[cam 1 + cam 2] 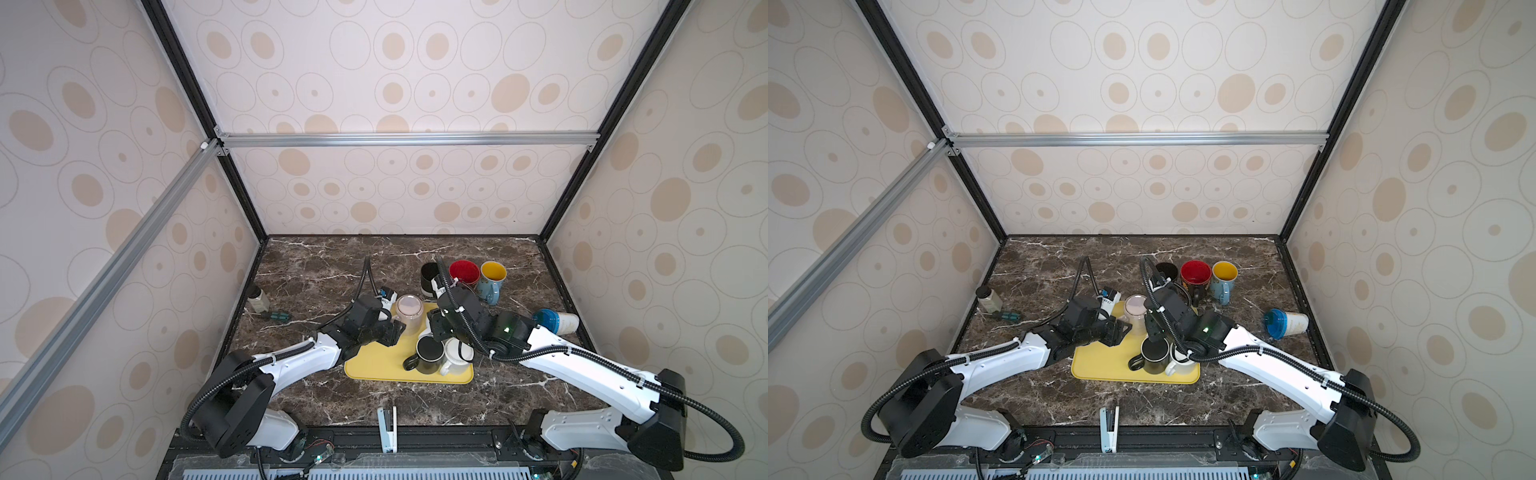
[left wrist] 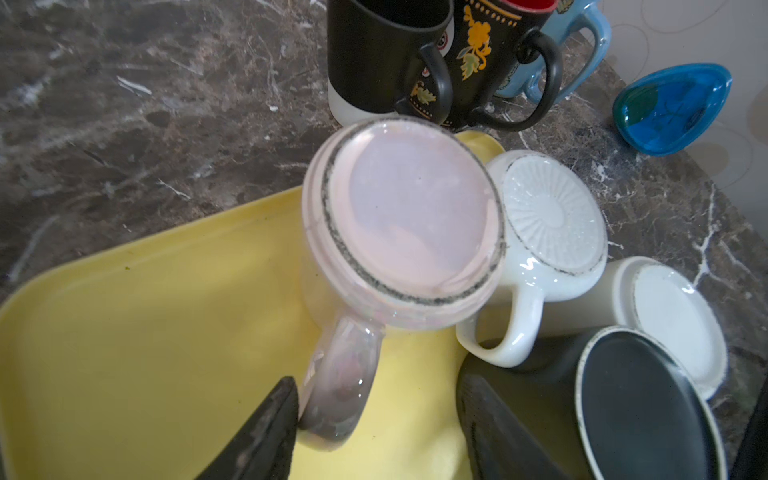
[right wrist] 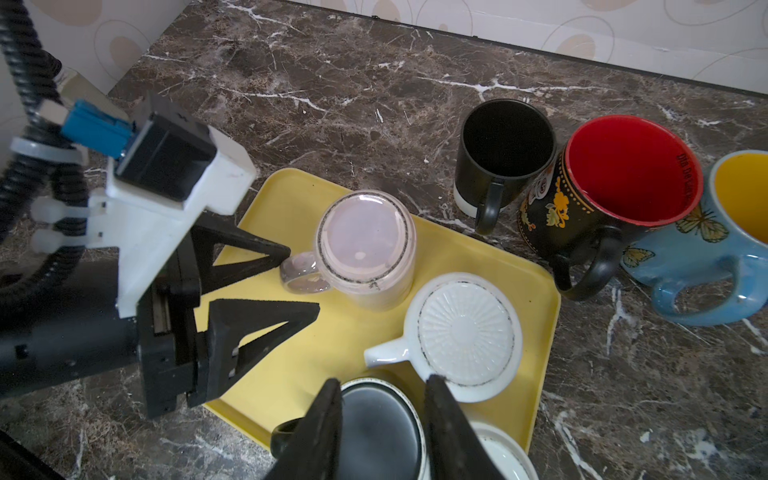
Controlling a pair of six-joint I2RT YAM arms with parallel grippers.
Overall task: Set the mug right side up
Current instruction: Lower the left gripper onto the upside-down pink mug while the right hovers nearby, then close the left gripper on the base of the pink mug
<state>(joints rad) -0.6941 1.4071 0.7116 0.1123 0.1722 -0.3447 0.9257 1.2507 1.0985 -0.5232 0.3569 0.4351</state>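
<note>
Pink mug (image 1: 409,309) upside down on yellow tray (image 1: 374,368) — left pincer (image 1: 398,332) beside it.
Top views: arms overlap mug's near side. Left wrist: left pincer gaping, one finger (image 2: 257,436) touching handle (image 2: 345,374). Right wrist: right pincer (image 3: 384,384) narrowly parted, empty — fingers partly cropped.

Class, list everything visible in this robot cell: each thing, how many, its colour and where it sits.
table: 1, brown marble, under everything
tray: 1, yellow, table centre
upside-down mugs: 4, pink, white, black, cream, on tray
upright mugs: 3, black, red-lined black, yellow-lined blue, behind tray
tumbler: 1, white with blue lid, lying at right
jar: 1, pale, left edge
screwdriver: 1, teal handle, beside jar
stapler-like tool: 1, white, front edge
left gripper: 1, black, open around pink handle
right gripper: 1, black, above black upside-down mug
</note>
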